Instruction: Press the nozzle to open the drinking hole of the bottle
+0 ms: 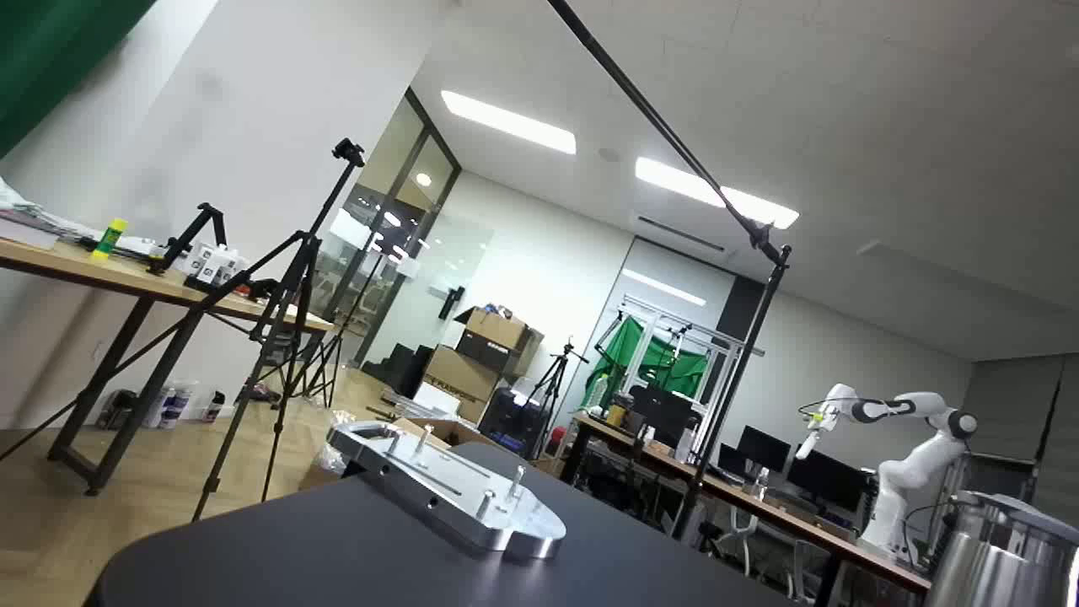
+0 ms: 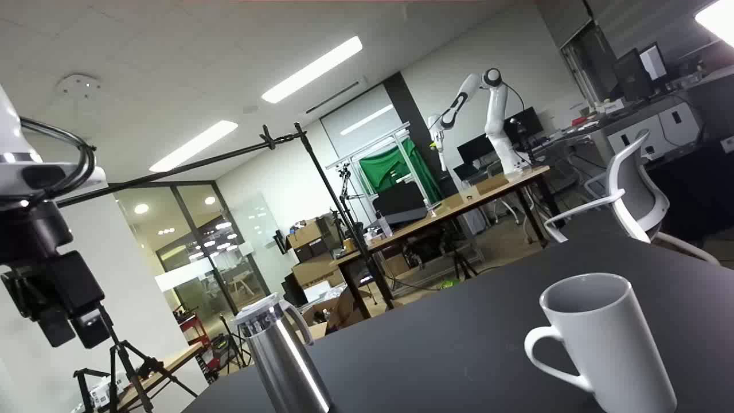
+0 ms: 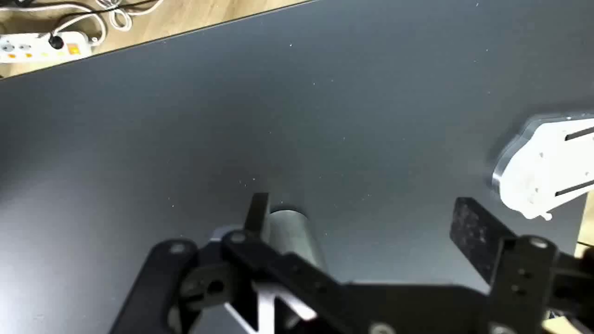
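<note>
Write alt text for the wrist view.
Open black robot jaws partly hide a steel bottle on a dark tabletop. A slotted metal plate is cut off at the right edge; a white power strip lies on the floor, top left.

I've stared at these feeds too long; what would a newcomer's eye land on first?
Probably the white mug, at the lower right of an exterior view, with the steel bottle standing left of it on the dark table. Next, the open black gripper across the bottom of the wrist view, with a metal plate partly showing at the right edge. Another white robot arm, in the background of both exterior views, stands out.
</note>
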Robot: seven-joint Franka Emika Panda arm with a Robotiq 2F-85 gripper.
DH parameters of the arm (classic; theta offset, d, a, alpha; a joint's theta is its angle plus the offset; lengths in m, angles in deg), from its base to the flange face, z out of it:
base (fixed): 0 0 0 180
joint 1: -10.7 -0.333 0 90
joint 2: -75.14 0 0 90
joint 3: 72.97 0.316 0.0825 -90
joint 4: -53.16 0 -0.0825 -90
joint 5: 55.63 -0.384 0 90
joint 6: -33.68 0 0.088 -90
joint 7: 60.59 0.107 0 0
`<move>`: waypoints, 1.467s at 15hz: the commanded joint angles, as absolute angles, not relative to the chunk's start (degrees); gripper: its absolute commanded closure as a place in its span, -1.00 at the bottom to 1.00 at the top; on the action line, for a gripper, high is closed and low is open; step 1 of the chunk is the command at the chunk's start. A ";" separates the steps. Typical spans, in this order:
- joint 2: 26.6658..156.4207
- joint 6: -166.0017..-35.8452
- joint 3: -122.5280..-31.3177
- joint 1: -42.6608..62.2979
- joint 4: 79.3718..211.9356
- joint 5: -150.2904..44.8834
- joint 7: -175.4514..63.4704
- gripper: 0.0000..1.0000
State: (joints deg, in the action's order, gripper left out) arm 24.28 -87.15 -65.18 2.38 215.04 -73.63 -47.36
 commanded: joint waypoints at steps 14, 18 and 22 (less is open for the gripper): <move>25.38 -86.58 -65.08 2.57 215.57 -73.67 -47.48 -1.00; 30.66 -87.94 -64.67 4.73 211.68 -71.66 -47.17 -1.00; 40.92 -92.57 -65.05 7.56 204.93 -68.76 -47.20 -0.18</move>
State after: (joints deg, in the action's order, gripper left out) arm 31.94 -90.25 -64.91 5.47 210.94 -70.67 -47.45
